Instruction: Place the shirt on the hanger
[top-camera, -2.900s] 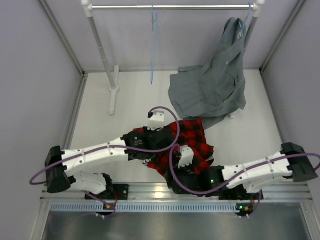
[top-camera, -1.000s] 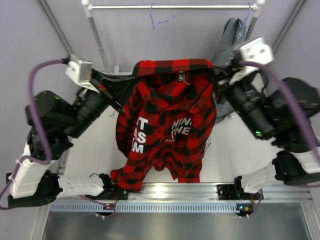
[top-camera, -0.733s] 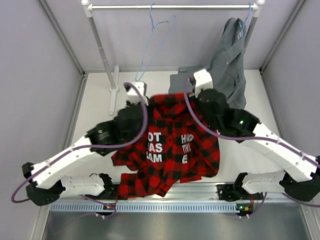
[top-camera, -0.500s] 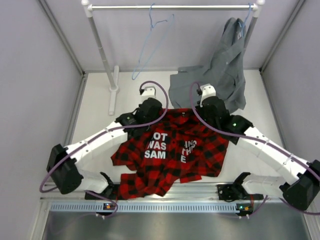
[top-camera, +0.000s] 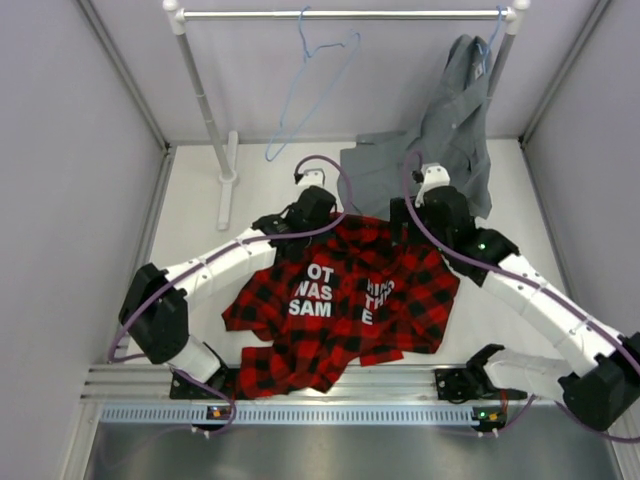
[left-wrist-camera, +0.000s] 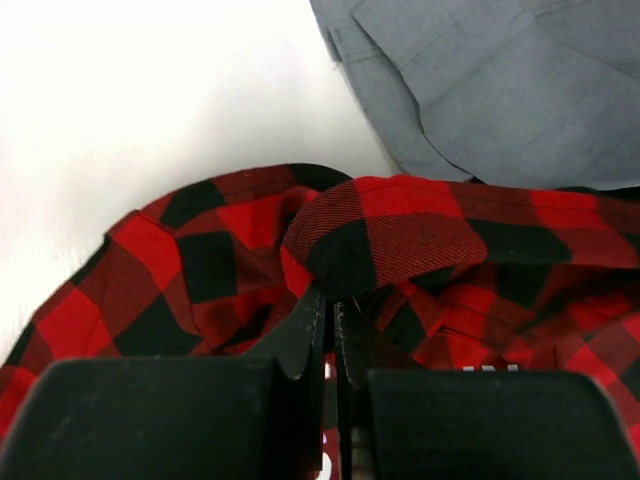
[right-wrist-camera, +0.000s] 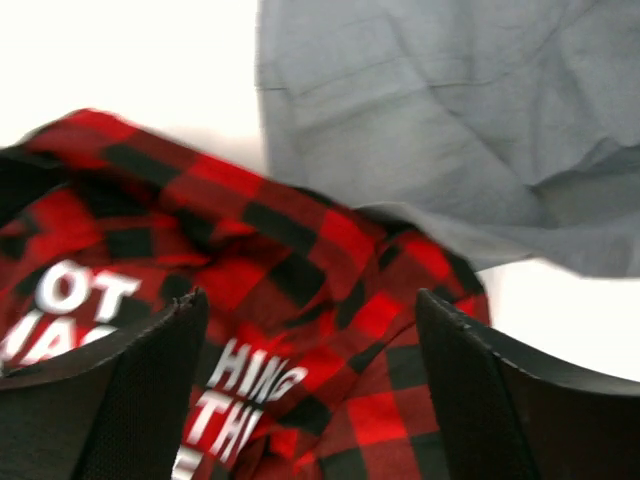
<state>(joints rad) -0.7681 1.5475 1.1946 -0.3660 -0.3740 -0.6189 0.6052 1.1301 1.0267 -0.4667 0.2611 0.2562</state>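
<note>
Looks like a robotics lab test cell to me, not anyone's laundry room. A left arm (top-camera: 215, 268) and a right arm (top-camera: 530, 295), white with purple cables (top-camera: 320, 158), sit bolted to an aluminium rail (top-camera: 400, 382) at the edge of a white table (top-camera: 190, 220), boxed in by plain grey panels (top-camera: 70, 180). The pipe clothes rack (top-camera: 340, 14), wire hanger (top-camera: 272, 150), grey shirt (top-camera: 440, 140) and plaid shirt (top-camera: 340, 300) look like props.

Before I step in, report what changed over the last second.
Both arms lowered the shirt from mid-air onto the table. The right gripper let go and stands open; the left gripper stays pinched on it. The hanger and grey shirt stayed on the rail.
</note>
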